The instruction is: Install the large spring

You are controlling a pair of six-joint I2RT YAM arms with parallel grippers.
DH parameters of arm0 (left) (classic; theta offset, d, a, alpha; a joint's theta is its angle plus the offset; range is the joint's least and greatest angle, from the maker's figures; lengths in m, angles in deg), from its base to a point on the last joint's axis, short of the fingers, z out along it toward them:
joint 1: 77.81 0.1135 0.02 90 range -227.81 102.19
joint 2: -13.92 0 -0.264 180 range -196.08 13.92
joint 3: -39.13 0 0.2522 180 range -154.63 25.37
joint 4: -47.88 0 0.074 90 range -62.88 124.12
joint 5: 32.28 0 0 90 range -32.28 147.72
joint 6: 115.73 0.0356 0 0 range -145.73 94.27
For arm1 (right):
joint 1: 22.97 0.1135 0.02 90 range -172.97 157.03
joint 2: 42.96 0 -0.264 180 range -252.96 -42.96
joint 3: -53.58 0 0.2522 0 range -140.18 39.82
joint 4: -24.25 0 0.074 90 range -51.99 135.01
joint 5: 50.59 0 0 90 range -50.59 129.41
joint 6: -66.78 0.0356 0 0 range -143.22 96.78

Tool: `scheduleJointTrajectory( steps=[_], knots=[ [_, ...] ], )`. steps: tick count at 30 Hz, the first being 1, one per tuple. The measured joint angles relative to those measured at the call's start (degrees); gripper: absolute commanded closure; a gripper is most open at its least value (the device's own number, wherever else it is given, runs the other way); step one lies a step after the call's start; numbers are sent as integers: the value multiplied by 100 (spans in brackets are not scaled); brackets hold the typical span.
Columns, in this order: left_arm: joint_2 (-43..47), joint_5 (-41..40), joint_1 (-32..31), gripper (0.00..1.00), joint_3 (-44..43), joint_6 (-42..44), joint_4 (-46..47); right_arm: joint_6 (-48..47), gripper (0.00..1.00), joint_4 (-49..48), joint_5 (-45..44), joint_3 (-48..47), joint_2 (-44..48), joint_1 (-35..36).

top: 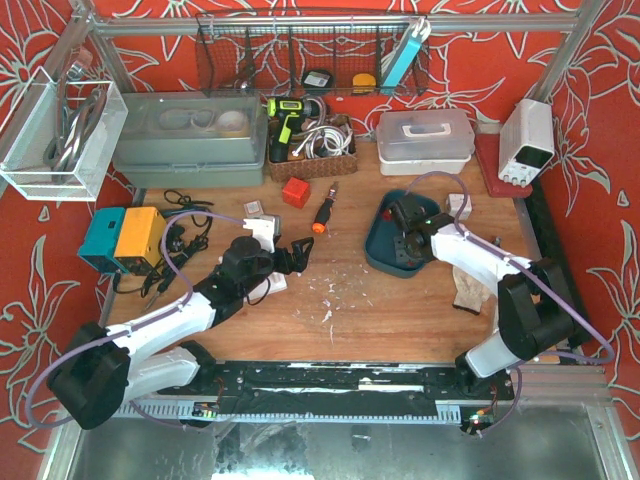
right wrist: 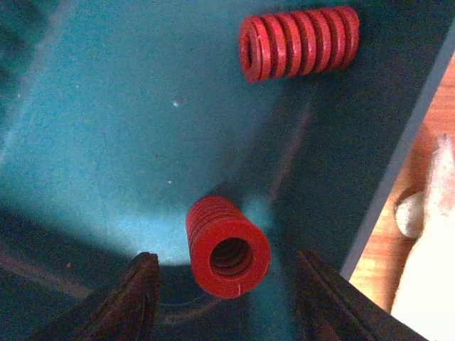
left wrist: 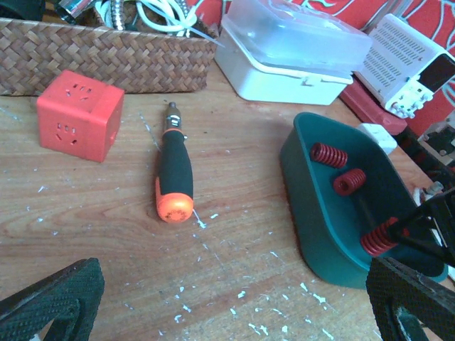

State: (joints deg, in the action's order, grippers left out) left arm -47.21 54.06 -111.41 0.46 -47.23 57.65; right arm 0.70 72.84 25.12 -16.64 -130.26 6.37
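A teal tray (top: 378, 250) at right centre holds red coil springs. In the right wrist view one thick red spring (right wrist: 227, 245) lies end-on between my fingers, and a second (right wrist: 298, 42) lies sideways farther in. My right gripper (right wrist: 231, 302) is open down inside the tray (right wrist: 106, 128), its fingers either side of the near spring with gaps on both sides. It also shows in the top view (top: 402, 222). The left wrist view shows three springs (left wrist: 328, 154) in the tray (left wrist: 313, 213). My left gripper (left wrist: 234, 312) (top: 297, 255) is open and empty above the wood, left of the tray.
An orange-and-black screwdriver (left wrist: 173, 177) and a red cube (left wrist: 79, 114) lie on the wood left of the tray. Behind stand a wicker basket (left wrist: 106, 57), a white lidded box (left wrist: 291, 50) and a white power supply (top: 527, 140). White parts (top: 268, 288) lie by my left arm.
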Motion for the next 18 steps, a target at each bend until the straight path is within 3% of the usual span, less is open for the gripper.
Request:
scheduleJointTrajectory(
  steps=[9,18],
  knots=[
    [22,76,0,0,37,0,17,94,47,188,133,-140,-428,2],
    [184,31,-15,0,72,0,28,142,66,35,190,-140,-643,4]
  ],
)
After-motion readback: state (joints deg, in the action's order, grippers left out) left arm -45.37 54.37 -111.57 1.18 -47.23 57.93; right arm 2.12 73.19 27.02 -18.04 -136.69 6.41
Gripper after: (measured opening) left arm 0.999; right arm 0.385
